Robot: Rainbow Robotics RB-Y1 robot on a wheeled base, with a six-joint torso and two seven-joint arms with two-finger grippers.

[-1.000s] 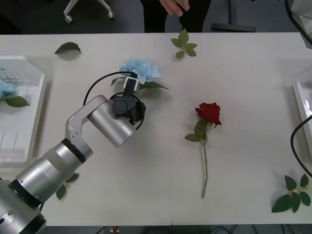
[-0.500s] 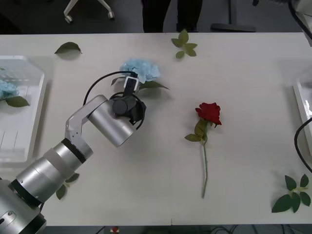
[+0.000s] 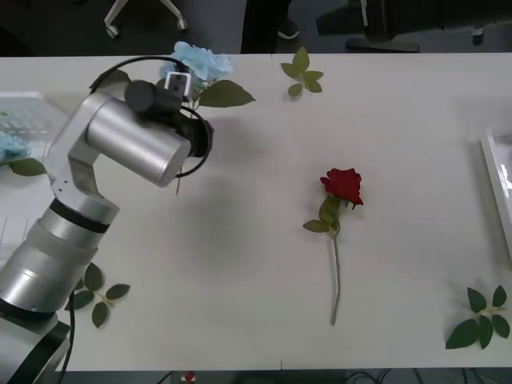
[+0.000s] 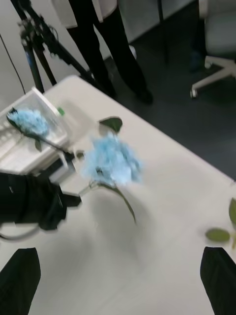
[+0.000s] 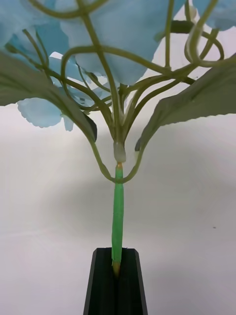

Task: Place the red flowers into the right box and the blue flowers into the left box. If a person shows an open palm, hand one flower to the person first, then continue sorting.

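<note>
Item: blue hydrangea (image 3: 198, 61), stem pinched partway along between closed jaws of left gripper (image 5: 116, 268); long axis runs straight out from jaws, bloom raised above bench (image 3: 400, 144). Destination: left box (image 3: 24, 200), beside the holding arm. Right gripper's jaws wide apart, empty.

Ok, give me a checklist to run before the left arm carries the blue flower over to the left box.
1. Grip: left gripper is shut on the stem of the blue flower. Ok.
2. Lift: the flower hangs above the table, its shadow below it. Ok.
3. Left box: one blue flower lies in it, with bare ribbed bottom beside it. Ok.
4. Open palm: a person stands at the far edge, with no hand held out. Ok.
5. Right gripper: open, apart from the carried flower. Ok.
6. Red flower: lies mid-table, off the way to the box. Ok.
</note>
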